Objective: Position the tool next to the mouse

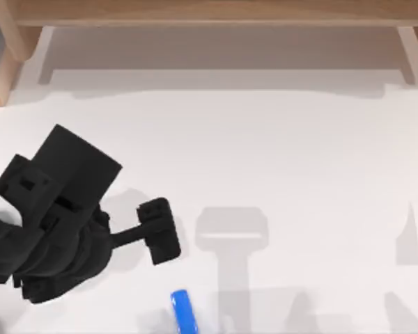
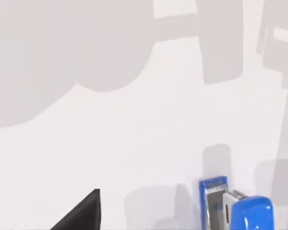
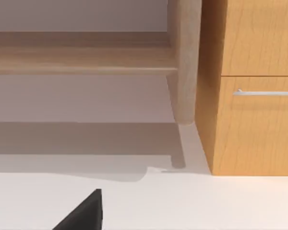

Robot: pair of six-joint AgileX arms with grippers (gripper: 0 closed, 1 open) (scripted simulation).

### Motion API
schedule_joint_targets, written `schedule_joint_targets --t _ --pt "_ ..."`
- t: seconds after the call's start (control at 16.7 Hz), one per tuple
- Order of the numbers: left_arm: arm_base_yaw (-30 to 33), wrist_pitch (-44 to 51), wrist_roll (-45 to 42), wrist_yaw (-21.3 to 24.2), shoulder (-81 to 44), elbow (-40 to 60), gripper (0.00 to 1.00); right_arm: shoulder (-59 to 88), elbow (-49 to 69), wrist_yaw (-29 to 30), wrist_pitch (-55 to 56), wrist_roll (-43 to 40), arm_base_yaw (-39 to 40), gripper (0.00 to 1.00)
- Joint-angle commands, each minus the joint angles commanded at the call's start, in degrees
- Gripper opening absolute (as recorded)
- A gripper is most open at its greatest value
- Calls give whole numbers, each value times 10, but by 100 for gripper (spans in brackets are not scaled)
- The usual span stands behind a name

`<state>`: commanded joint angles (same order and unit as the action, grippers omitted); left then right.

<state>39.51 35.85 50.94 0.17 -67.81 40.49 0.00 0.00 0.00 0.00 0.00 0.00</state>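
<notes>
The tool [image 1: 183, 311] is a slim bright blue piece lying at the table's front edge, left of centre and partly cut off by the picture's edge. In the left wrist view the tool [image 2: 233, 208] shows a rounded blue end and a silver metal part inside a blue frame. My left gripper [image 1: 161, 233] hovers over the table a little behind and to the left of the tool, apart from it. A black edge of the left gripper [image 2: 84, 213] juts into the left wrist view. The mouse is out of view.
The white table [image 1: 279, 153] stretches to the right and back. A wooden shelf [image 1: 216, 12] runs along the back edge. The right wrist view shows a wooden drawer cabinet [image 3: 254, 86], a wooden post [image 3: 185, 62] and a black edge of my right gripper [image 3: 84, 213].
</notes>
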Motion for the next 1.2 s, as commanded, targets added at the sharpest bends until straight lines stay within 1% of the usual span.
schedule_joint_targets --t 0.24,0.48,0.6,0.96,1.08,1.2 --pt "103 92 132 -1 -183 108 100 0 0 0 0 0 0 100" --pt "167 147 213 -7 -283 178 100 0 0 0 0 0 0 100" --pt "180 157 229 -9 -301 192 100 0 0 0 0 0 0 100" --pt "178 154 229 -8 -302 189 100 0 0 0 0 0 0 100" --pt "179 133 228 -9 -314 177 100 0 0 0 0 0 0 100" --pt "179 92 228 -9 -333 160 100 0 0 0 0 0 0 100"
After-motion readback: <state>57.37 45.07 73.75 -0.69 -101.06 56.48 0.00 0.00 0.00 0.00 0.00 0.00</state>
